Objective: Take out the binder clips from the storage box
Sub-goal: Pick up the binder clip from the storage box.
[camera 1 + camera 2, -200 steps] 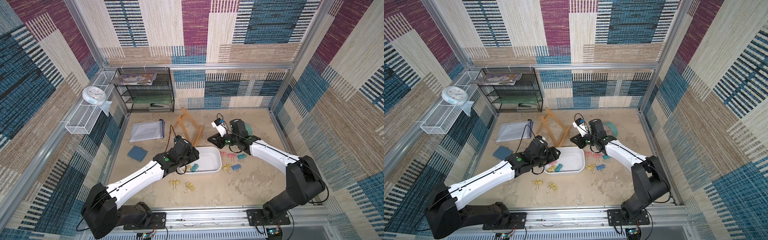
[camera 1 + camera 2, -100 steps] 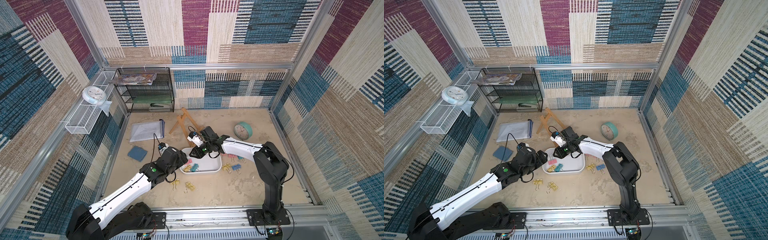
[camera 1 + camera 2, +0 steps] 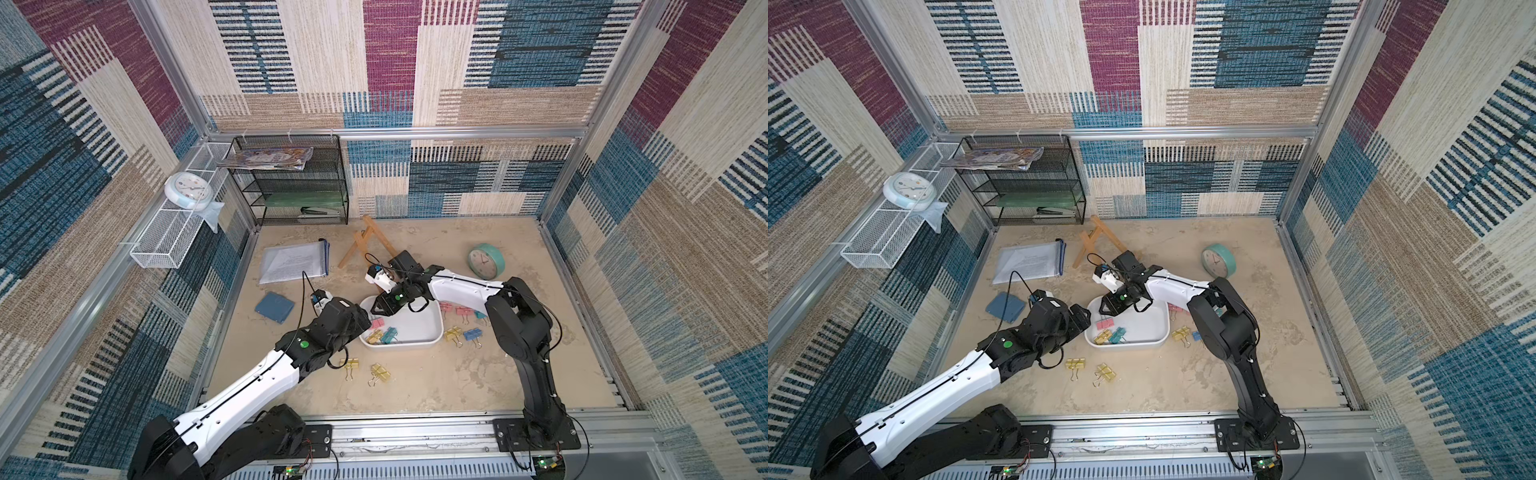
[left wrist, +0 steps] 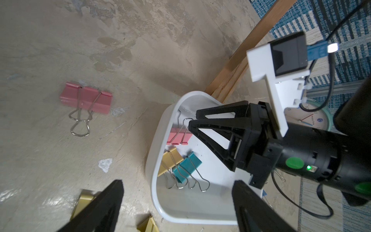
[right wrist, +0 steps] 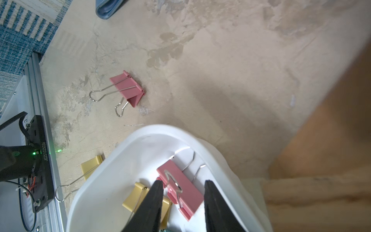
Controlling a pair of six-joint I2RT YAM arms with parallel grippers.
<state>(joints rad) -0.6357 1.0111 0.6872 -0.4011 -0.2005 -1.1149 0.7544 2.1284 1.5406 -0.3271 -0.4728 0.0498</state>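
Note:
The white storage box [image 3: 432,328] [image 3: 1158,328] lies mid-table. Three binder clips lie in its left end: pink [image 5: 180,188] [image 4: 178,136], yellow [image 4: 170,160] and teal [image 4: 186,166]. My right gripper [image 5: 182,186] [image 3: 376,308] is down in that end, open, with a finger on each side of the pink clip. My left gripper [image 4: 178,192] [image 3: 362,323] hangs wide open and empty over the box's left end. Outside the box lie a pink clip [image 4: 86,100] [image 5: 128,88], yellow clips [image 3: 351,364] in front and several more clips [image 3: 453,332] to the right.
A wooden easel [image 3: 368,241] stands just behind the box, close to my right wrist. A teal clock [image 3: 486,261] lies at the back right. A blue pad [image 3: 274,306] and a document pouch [image 3: 295,262] lie to the left, and a black mesh shelf [image 3: 291,183] stands at the back.
My right arm swung left from near the clock into the box's left end, and its jaws opened. My left arm drew back toward the front left and opened wider.

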